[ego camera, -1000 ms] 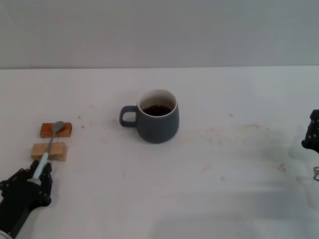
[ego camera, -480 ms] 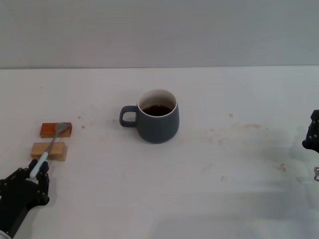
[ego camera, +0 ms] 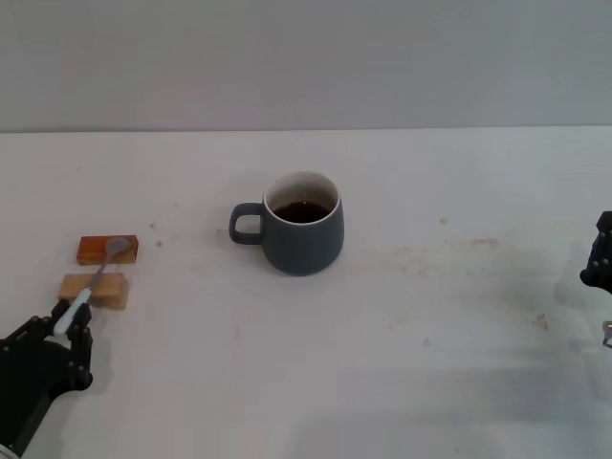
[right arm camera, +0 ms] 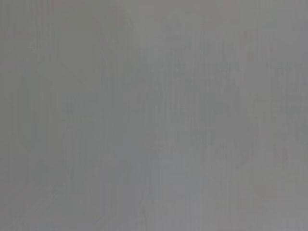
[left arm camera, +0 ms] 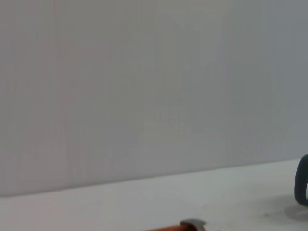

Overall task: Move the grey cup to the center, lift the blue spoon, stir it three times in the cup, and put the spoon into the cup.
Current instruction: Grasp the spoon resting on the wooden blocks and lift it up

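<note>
As we look down from the head cam, the grey cup (ego camera: 302, 235) stands upright near the middle of the white table (ego camera: 430, 382), handle pointing to the robot's left, w/ dark liquid inside. Well apart from it, at the left side, the blue spoon (ego camera: 94, 281) lies slanted across two wooden blocks (ego camera: 100, 271): its metal bowl rests on the far, darker block, its neck crosses the nearer, paler block, and its pale handle end reaches down to the left gripper (ego camera: 59, 337). That gripper sits at the lower-left corner, its dark fingers (ego camera: 80, 342) closed around the handle tip, so we read it as clamped on the spoon. The right gripper (ego camera: 601, 260) shows only as a dark bit at the right edge, low by the table, far from the cup; we can't tell whether its fingers are apart or together.

In the left wrist cam we see mostly blank grey wall over a strip of table, w/ the spoon's bowl (left arm camera: 193, 224) and an orange sliver of block at the edge, plus a dark curve of the cup (left arm camera: 302, 186) at the side.

The right wrist cam gives us a plain grey surface only.
</note>
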